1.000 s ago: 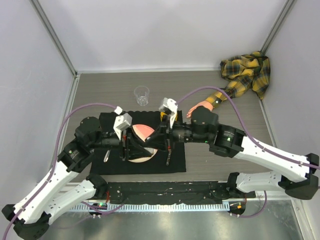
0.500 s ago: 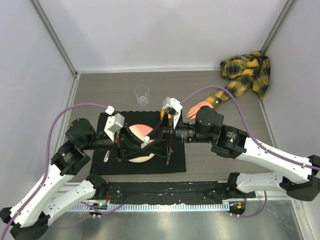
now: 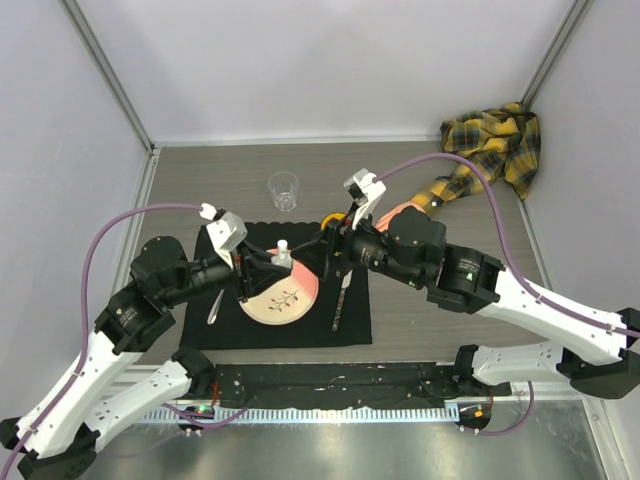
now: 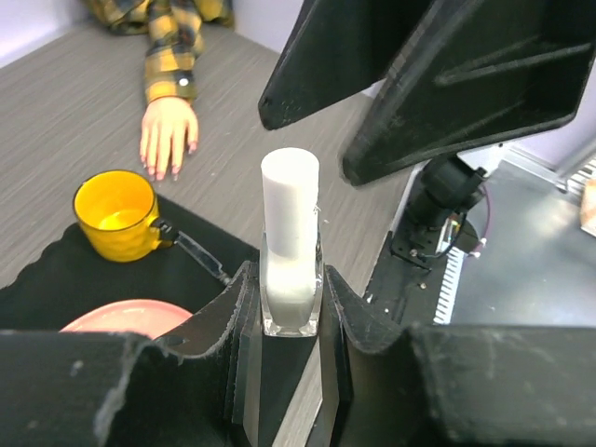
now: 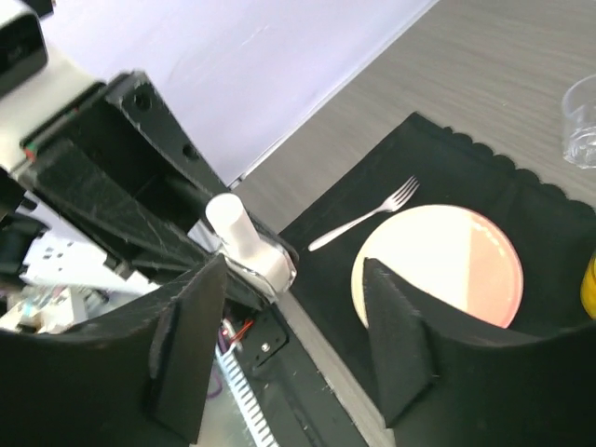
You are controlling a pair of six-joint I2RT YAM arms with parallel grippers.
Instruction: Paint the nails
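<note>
Change from half a second ago: both grippers drawn apart over the plate [image 3: 283,297]; bottle [image 4: 290,265] carried toward the far side; right arm pulled back to the right; plate's branch motif now uncovered.
Bottle: small, clear glass, white cap [image 4: 290,191] on, upright; contents not discernible.
Yellow mug [image 4: 116,216]: at the far right corner of the black mat [image 3: 355,325]; yellow exterior and interior visible.
Clear cup [image 3: 284,190]: on the table [image 3: 230,170] beyond the mat; contents not discernible.
Plate: cream and pink, centred on the mat, fork [image 5: 365,222] to its left, knife [image 3: 340,300] to its right.
Left gripper [image 4: 290,279]: clamped on the bottle's glass body, held over the plate's far left part, pointing right.
Right gripper [image 5: 293,275]: fingers spread, nothing between them; facing the bottle from the right, apart from it.
Nails [image 4: 160,173]: darker pink tips on the mannequin hand [image 4: 168,130], palm down on the table just right of the mug; plaid sleeve [image 4: 172,56] trailing to the far right corner.
</note>
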